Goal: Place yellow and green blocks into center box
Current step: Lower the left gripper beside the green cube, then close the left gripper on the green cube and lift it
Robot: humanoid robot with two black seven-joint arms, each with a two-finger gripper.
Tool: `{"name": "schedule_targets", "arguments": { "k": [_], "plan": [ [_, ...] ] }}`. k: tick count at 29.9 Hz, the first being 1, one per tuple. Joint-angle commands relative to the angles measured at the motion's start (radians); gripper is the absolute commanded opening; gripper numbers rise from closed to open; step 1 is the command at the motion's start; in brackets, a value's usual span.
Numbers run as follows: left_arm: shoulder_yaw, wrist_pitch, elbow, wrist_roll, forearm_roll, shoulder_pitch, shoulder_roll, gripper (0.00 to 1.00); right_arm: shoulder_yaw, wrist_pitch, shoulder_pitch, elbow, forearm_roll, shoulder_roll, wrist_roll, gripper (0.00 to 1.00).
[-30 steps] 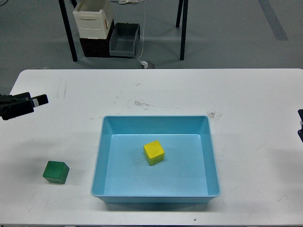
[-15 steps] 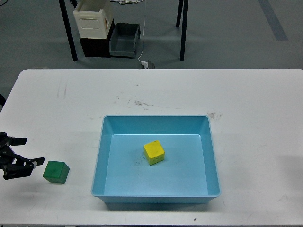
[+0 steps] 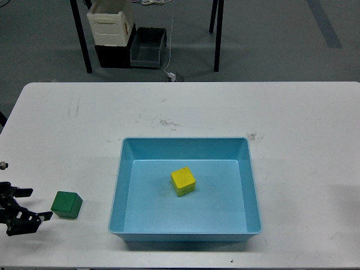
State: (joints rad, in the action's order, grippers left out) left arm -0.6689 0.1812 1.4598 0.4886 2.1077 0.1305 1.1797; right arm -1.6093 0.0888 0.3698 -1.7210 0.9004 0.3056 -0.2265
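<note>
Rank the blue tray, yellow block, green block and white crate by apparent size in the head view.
1. Blue tray, clearly largest.
2. White crate; it sits farther away on the floor, so its true size is unsure.
3. Yellow block and green block look alike; no ranking.

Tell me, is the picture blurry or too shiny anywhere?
Head view: mostly sharp and evenly lit, with no strong glare; the white table looks bright but its scuff marks still show; the blue tray, yellow block and green block are crisp with soft shadows; only the left gripper is dark and hard to read.
</note>
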Motion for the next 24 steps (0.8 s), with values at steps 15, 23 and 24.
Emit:
{"name": "schedule_targets", "arguments": {
  "k": [15, 23, 24],
  "plan": [
    [0.034, 0.001, -0.009, 0.0, 0.0, 0.012, -0.112, 0.99, -0.003, -0.006, 0.006, 0.0, 0.0, 0.001, 0.001, 1.0],
    [0.035, -0.055, -0.078, 0.0, 0.001, 0.063, -0.172, 0.84, -0.003, -0.008, 0.008, 0.0, 0.0, 0.001, 0.0, 1.0],
    [0.035, -0.069, -0.09, 0.0, 0.005, 0.067, -0.172, 0.82, -0.003, -0.008, 0.008, 0.0, 0.0, 0.001, 0.0, 1.0]
  ]
}}
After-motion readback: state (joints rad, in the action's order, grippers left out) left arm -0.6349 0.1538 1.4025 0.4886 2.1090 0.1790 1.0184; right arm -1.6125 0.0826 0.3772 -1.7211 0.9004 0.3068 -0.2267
